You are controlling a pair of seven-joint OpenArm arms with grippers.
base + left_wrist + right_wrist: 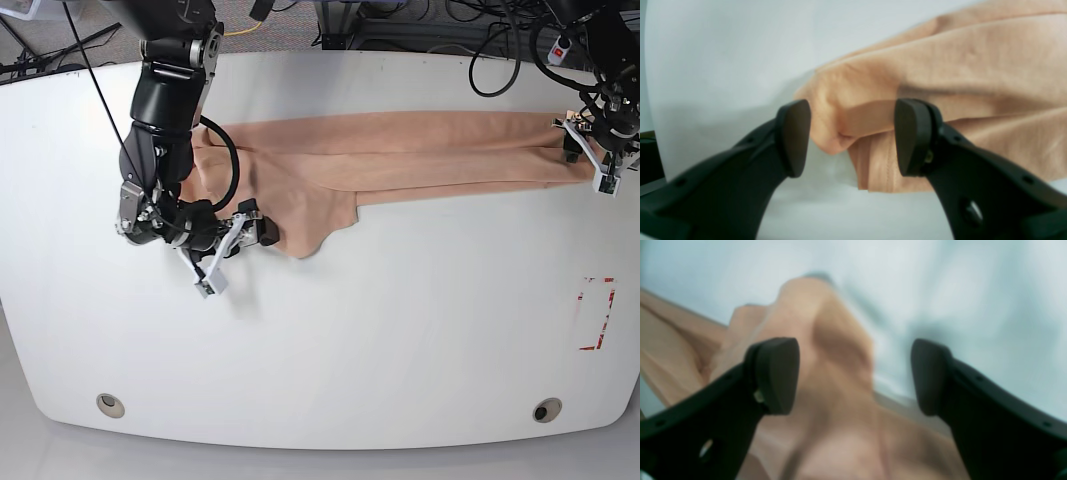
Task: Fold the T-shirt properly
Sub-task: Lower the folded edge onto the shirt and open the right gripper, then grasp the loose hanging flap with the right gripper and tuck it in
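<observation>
Straddling a bunched corner of the shirt (940, 66), the left tool (853, 136) is standing partly open: cloth is sitting between its pads (795, 136), yet a gap is showing beside the near pad, so nothing is pinched. In the base view that tool (592, 158) is at the shirt's far-right end. The right tool (855, 376) is spread wide over a raised hump of cloth (826, 350), also gripping nothing; it is sitting (232, 238) at the left, beside the drooping flap.

The shirt (400, 155) is lying as a long, narrow band across the far half of the bench (400, 340), one flap hanging toward the near side at left.

It is looking light, limp and thin, likely to sag and crease wherever it is unsupported, and to slip from a shallow pinch. Taking hold at the doubled edges and end corners, with several layers between the pads, seems the safer choice.

Around it, cables (500, 50) are trailing at the far edge, a red mark (597, 315) is sitting near right, and two round fittings (110, 405) are lying along the near edge. The right arm's cable loop (225, 165) is crossing the shirt's left end and could snag it.
</observation>
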